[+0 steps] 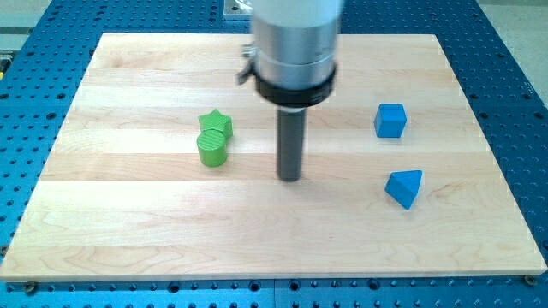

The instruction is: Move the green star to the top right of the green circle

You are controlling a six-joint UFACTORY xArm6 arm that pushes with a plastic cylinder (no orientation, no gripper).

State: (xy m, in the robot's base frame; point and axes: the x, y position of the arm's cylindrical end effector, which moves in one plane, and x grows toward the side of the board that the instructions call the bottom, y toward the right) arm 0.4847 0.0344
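Note:
A green star (217, 121) lies on the wooden board (128, 214) left of centre. A green circle (211, 147), a short cylinder, sits just below it and touches it. My tip (290, 178) is on the board to the right of both green blocks, about a block's width or more away, touching neither. The rod rises to the arm's silver and black end at the view's top.
A blue cube (390, 121) stands at the right of the board. A blue triangle block (404, 187) lies below it. The board rests on a blue perforated table (26, 103).

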